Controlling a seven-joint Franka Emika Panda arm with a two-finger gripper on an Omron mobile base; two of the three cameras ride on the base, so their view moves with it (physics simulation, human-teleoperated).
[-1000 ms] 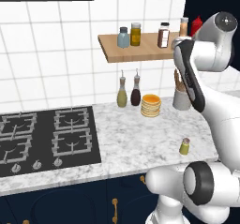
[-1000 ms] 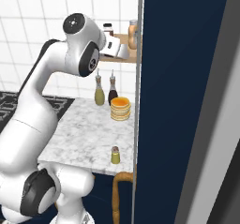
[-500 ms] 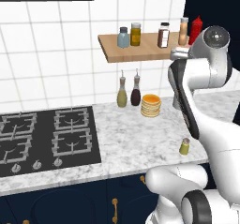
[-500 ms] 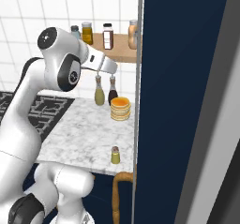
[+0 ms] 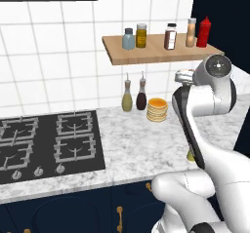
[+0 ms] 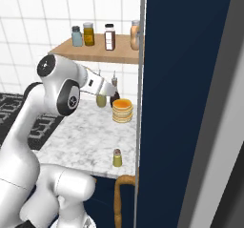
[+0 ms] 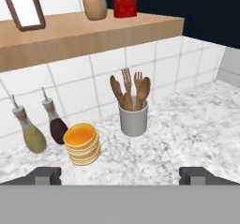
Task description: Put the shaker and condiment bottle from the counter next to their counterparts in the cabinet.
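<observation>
Already, in the left base view, the condiment bottle stands on the cabinet beside the red squeeze bottle. In the right base view the shaker waits near the tabletop edge (small, light, rigid; probably best pinched around its body below the cap). In the hand view the fingers are spread wide, empty.

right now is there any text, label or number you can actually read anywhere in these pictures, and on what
No text reads clearly anywhere.
Brown jar on the shelf: white label with a faint line of lettering, too blurred to read.
Condiment bottle: pale label, too small to read.
Red squeeze bottle: no legible marking.
</observation>
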